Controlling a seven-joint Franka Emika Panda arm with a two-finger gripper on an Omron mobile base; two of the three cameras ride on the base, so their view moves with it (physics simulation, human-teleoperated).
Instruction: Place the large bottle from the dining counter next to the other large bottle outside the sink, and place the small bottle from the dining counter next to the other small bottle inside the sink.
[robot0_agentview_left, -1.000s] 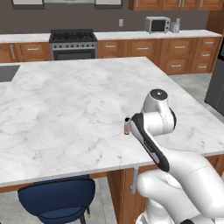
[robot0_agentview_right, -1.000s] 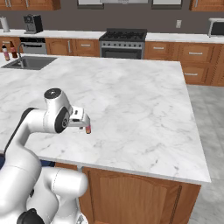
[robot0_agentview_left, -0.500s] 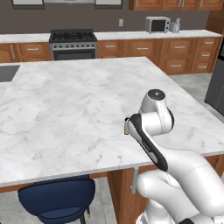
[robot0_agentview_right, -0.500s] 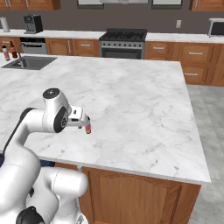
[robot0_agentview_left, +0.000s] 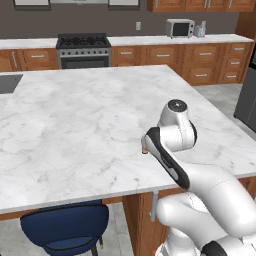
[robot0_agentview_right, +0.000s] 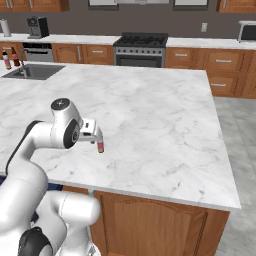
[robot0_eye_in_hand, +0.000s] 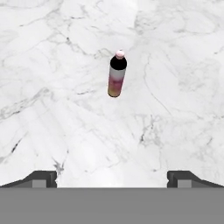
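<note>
In the left base view, the small bottle (robot0_agentview_left: 144, 149) stands on the dining counter (robot0_agentview_left: 85, 115), close to its near edge, and the hand at the end of the arm covers most of it, so only a small brownish part shows just beside the arm. In the right base view, the same bottle is clearer: it stands upright with its long axis vertical, a little ahead of the gripper (robot0_agentview_right: 94, 133), which hangs above the counter and looks down; the sink (robot0_agentview_right: 31, 72) is far away at the left end of the counter, with two bottles (robot0_agentview_right: 10, 58) beside it. In the hand view, the bottle lies ahead of the open fingers and about midway between them; the jaws stand wide apart and hold nothing. The bottle has a pale pink cap, a dark band and a pinkish label, but no writing can be read.
</note>
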